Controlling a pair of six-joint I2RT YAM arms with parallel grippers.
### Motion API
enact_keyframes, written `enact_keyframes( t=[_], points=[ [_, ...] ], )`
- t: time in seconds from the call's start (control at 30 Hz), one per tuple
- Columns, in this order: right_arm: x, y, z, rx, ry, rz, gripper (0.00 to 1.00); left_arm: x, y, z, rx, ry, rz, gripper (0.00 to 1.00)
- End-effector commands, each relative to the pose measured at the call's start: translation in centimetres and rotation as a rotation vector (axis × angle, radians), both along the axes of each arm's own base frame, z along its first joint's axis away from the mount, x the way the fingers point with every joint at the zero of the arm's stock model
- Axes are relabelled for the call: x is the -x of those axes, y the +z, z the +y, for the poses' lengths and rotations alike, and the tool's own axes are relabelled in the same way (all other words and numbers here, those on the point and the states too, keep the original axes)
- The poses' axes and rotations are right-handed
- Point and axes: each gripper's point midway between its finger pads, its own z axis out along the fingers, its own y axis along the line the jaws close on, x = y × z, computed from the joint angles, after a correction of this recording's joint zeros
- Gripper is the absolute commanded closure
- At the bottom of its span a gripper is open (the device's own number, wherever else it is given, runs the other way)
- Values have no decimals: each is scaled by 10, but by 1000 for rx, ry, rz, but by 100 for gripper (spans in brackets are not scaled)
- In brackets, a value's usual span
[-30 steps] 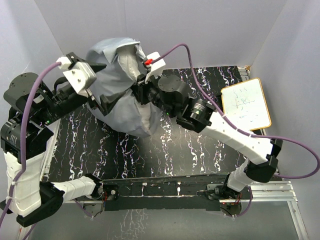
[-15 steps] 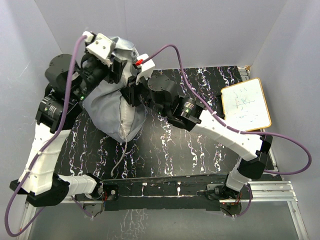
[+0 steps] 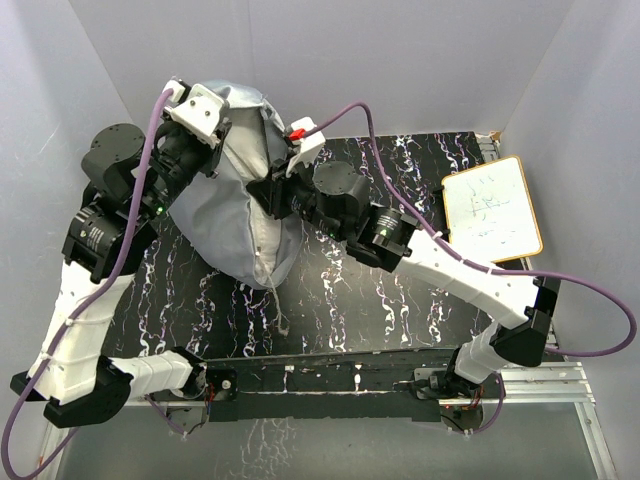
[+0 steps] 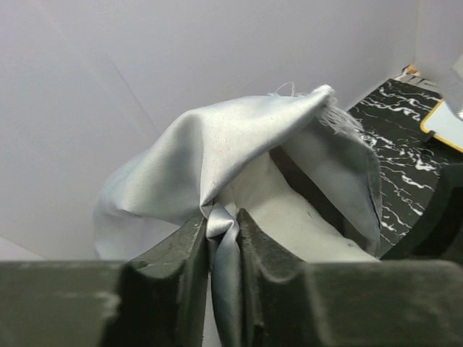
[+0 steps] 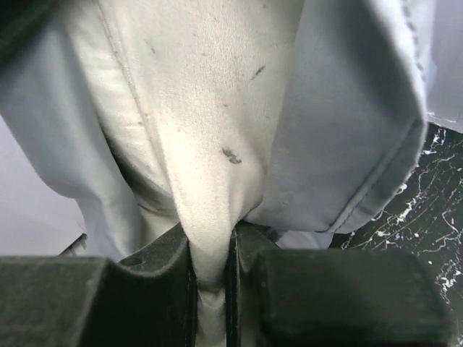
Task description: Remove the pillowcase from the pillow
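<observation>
Illegibly scribbled whiteboard [image 3: 492, 208] well apart from pillowcase [image 3: 215, 220]

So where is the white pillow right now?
In the top view the pillow is at the table's far left, mostly inside the grey pillowcase; the right end effector pinches it, the left end effector pinches the pillowcase.

- From above, my left claw [image 4: 222, 235] is hidden behind its own wrist housing and the grey pillowcase [image 3: 215, 210], so its fingertips don't show there.
- My right claw [image 5: 211, 249] is likewise buried under a fold in that view.
- The pillow [image 5: 210, 101] is mostly covered by the pillowcase, and my right wrist view cuts it off at the top edge.
- The pinched cloth in both wrist views runs off the bottom edge.
- The marks on the whiteboard [image 3: 492, 208] are too small to read.
</observation>
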Motion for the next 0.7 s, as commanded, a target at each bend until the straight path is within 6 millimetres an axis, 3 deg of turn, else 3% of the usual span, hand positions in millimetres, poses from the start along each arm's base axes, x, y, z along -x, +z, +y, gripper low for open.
enact_keyframes(
  t=[0.0,0.17,0.4,0.57,0.67],
  points=[
    [2,35,-28,-95,-31,-39,92,38,55,18,47,-35,-153,76],
    [6,38,-31,-106,-11,-47,92,30,42,26,-17,16,-155,78],
    [19,46,-36,-132,36,-74,92,-3,19,43,-149,186,-206,92],
    [51,63,-45,-203,175,-151,92,-35,2,62,-254,380,-229,100],
    [68,79,-55,-262,252,-172,92,-53,-17,64,-253,398,-186,100]
  ],
)
